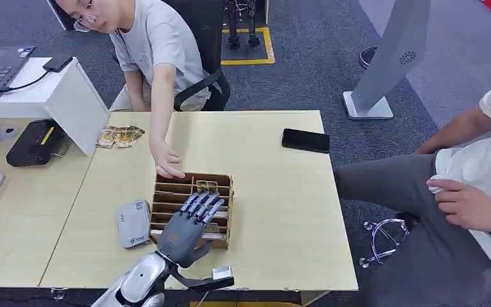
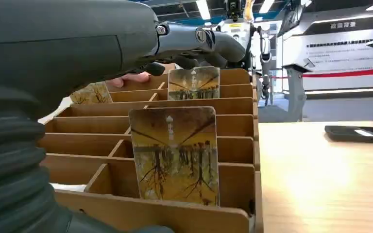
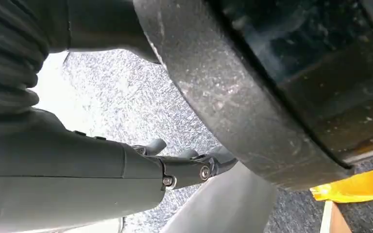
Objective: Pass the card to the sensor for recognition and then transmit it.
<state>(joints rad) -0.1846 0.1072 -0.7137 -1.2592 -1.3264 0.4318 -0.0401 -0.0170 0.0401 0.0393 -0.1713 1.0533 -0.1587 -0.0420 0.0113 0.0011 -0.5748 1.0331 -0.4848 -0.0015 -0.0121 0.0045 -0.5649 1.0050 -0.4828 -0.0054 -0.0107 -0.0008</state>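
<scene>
A wooden slotted card box stands in the middle of the table. A patterned card stands upright in a far slot. My left hand hovers over the box with fingers stretched forward and apart, holding nothing. In the left wrist view a near card and a far card stand in the box, and my fingers reach above them without touching. A grey-white card reader lies just left of the box. My right hand hangs down over the floor with nothing in it.
A person's hand rests on the box's far left corner. Loose cards lie at the back left, a black phone at the back right. A black device and white stand sit left. Another person sits right.
</scene>
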